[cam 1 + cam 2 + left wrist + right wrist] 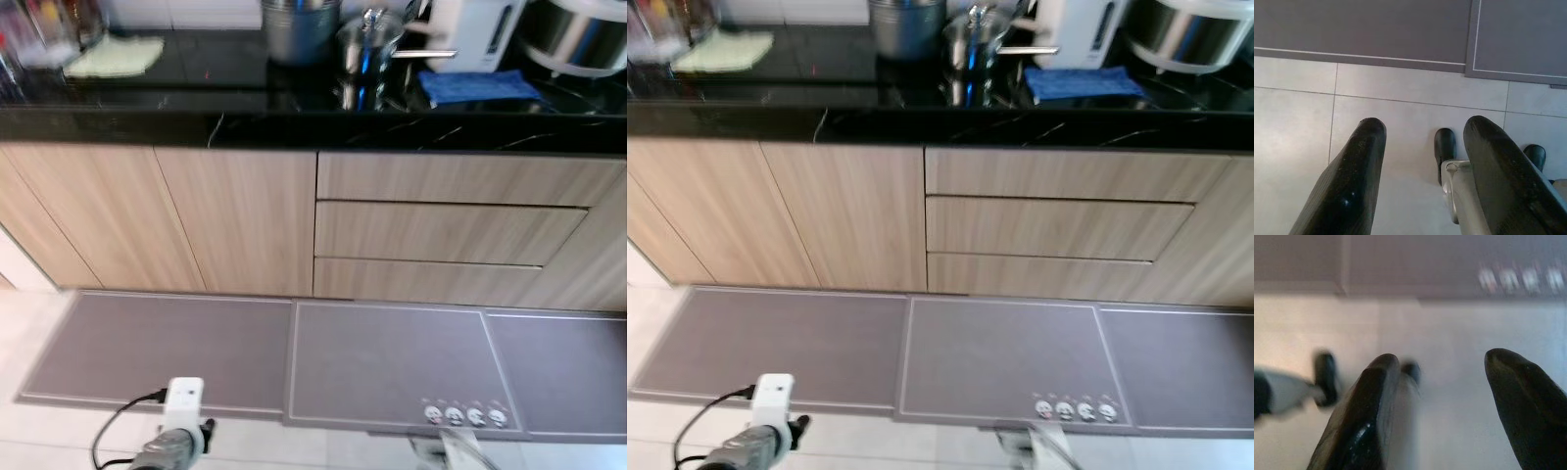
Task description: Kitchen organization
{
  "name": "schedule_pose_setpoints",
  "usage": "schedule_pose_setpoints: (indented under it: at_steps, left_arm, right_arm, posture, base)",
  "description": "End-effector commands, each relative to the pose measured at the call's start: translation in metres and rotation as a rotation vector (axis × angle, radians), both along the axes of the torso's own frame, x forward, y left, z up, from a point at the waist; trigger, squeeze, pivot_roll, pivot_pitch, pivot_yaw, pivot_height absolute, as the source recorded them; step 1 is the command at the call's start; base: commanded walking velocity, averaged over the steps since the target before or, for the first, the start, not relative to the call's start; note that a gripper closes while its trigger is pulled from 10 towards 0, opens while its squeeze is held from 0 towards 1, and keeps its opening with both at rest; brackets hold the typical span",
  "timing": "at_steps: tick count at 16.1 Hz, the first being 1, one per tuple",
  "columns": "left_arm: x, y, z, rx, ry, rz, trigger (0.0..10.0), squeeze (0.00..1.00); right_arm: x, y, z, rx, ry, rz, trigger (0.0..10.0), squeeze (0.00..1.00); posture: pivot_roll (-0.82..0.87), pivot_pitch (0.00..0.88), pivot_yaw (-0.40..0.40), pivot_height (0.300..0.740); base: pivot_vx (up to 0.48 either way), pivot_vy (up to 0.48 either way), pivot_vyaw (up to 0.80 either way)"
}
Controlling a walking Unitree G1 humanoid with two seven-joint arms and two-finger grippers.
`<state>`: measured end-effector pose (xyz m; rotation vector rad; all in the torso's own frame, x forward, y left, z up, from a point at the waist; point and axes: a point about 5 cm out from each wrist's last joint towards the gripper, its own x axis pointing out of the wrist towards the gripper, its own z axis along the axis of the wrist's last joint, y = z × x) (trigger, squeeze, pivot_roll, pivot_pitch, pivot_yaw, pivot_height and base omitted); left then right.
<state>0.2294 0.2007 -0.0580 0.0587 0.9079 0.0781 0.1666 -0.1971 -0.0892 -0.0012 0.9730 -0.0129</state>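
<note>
The robot stands back from a black counter (245, 122). Both arms hang low, down by the floor (1400, 112). The left gripper (1420, 171) points at the pale tiles. Its two black fingers (1352, 181) are spread apart and hold nothing. The right gripper (1449, 401) is the same: fingers apart, nothing between them, though that picture is blurry.

The things to tidy are all up on the counter, far above and ahead of both grippers. A yellow cloth (116, 56) lies toward the left end. A metal bucket (299, 29) and a shiny pot (370, 44) stand near the middle. The pot's handle (423, 54) sticks out to the right. Just right of it lies a blue cloth (478, 86), close to the front edge. A white kettle (477, 31) stands behind the blue cloth.

The right arm is likely nearer the pot and blue cloth, the left arm nearer the yellow cloth. Gray mats (387, 362) lie on the floor in front of the wooden cabinets (235, 215). The way forward looks open, so the robot probably has to step closer and lift an arm before it can reach anything.
</note>
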Motion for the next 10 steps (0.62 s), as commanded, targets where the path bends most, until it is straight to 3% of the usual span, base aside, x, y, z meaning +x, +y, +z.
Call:
schedule_pose_setpoints:
  at_steps: [1, 7, 10]
  left_arm:
    - [-0.006, 0.007, -0.003, 0.015, 0.034, -0.010, 10.0, 0.00]
    - [-0.007, 0.010, -0.003, 0.026, 0.052, -0.072, 10.0, 0.00]
    - [-0.012, 0.011, -0.006, 0.002, 0.070, -0.021, 10.0, 0.00]
  right_arm:
    - [-0.003, -0.002, -0.001, 0.003, 0.002, -0.026, 10.0, 0.00]
    - [0.002, 0.008, 0.000, 0.021, 0.000, -0.019, 10.0, 0.00]
    - [-0.005, 0.011, -0.004, 0.040, 0.015, -0.020, 10.0, 0.00]
  posture:
    - [0.20, 0.000, 0.033, 0.740]
    - [0.18, 0.027, 0.026, 0.740]
    - [0.13, 0.061, 0.014, 0.740]
  base:
    - [0.000, 0.000, 0.00]
    - [0.000, 0.000, 0.00]
    - [0.000, 0.000, 0.00]
